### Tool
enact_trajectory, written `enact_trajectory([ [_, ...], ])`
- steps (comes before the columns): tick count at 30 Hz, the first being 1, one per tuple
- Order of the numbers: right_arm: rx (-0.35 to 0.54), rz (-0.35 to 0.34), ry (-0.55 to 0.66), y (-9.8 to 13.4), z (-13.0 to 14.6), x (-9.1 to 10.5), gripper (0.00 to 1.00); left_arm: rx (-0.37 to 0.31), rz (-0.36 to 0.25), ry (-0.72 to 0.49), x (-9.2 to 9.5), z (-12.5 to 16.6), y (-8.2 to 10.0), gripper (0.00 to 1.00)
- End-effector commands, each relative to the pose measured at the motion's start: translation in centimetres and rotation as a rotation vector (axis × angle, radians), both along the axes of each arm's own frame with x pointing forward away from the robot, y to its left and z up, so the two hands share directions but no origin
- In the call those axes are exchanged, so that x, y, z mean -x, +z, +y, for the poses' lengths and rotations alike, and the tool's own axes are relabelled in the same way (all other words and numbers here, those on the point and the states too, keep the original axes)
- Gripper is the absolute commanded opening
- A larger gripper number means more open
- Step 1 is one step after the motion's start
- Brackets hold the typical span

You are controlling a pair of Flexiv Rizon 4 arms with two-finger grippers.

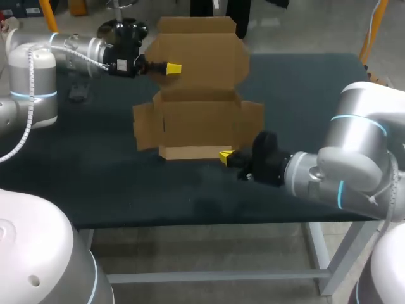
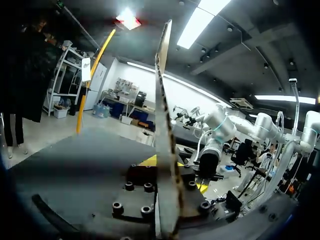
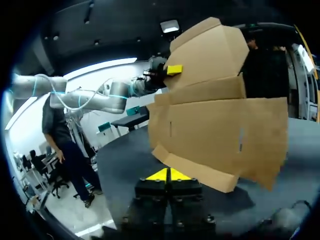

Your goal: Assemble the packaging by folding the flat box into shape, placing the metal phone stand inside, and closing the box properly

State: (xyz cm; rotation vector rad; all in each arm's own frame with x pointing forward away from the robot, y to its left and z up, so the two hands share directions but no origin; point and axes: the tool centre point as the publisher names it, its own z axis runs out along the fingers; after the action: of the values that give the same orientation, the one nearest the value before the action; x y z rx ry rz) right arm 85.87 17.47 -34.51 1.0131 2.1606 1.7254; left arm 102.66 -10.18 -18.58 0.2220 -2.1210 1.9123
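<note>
Your left claw [image 1: 169, 68] pinches the box [image 1: 196, 123] by its lid's far left edge. The box stands in the middle of the table [image 1: 95, 171]. Your right claw [image 1: 226, 156], tips together and empty, sits just beside the box's near right corner, so it is nearer the front wall.

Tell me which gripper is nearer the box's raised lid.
Left. The left gripper clamps the lid at its edge; the right gripper sits low at the front corner of the box.
</note>
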Motion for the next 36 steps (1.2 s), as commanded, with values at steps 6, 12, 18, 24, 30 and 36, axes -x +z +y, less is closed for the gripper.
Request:
enact_trajectory([
  [6, 0.040, 0.022, -0.059, -2.1, 3.6, -1.9, 0.00, 0.002, 0.001, -0.008, -0.2, 0.1, -0.1, 0.00],
  [12, 0.067, 0.014, -0.098, -3.2, 4.8, -2.7, 0.00, 0.002, 0.001, -0.008, -0.2, 0.1, -0.1, 0.00],
  [18, 0.077, -0.006, -0.124, -4.3, 5.5, -3.6, 0.00, 0.002, 0.001, -0.008, -0.2, 0.1, -0.1, 0.00],
  [24, 0.091, -0.013, -0.163, -5.2, 5.9, -4.6, 0.00, 0.002, 0.001, -0.008, -0.2, 0.1, -0.1, 0.00],
  [30, 0.111, -0.006, -0.192, -6.0, 6.1, -5.3, 0.00, 0.002, 0.001, -0.008, -0.2, 0.1, -0.1, 0.00],
  [36, 0.123, -0.005, -0.203, -6.3, 6.5, -5.7, 0.00, 0.002, 0.001, -0.008, -0.2, 0.1, -0.1, 0.00],
])
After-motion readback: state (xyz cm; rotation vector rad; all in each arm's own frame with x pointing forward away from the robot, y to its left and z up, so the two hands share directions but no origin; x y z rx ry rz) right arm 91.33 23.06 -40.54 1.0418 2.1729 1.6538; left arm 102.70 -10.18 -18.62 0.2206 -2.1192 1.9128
